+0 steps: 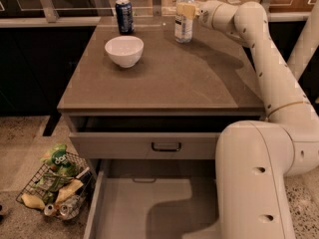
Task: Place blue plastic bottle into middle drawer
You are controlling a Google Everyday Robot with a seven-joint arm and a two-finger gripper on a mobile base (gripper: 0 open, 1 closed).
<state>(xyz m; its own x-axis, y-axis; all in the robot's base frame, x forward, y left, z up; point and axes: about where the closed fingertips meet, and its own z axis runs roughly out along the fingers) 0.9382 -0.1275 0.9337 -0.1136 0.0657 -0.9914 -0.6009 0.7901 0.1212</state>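
Observation:
The blue plastic bottle (184, 19), clear with a white cap and a white-and-blue label, stands upright at the far edge of the brown cabinet top (164, 78). My gripper (186, 10) reaches in from the right and is closing around the bottle's upper body, with a yellowish finger (185, 10) across its front. The middle drawer (130, 208) is pulled out wide at the bottom of the view, with a bare grey floor. My arm's base (254, 183) hides its right part.
A white bowl (124, 50) and a dark blue drink can (124, 15) stand on the cabinet top to the left of the bottle. The upper drawer front with a black handle (166, 147) is slightly out. A wire basket of rubbish (57, 183) sits on the floor at the left.

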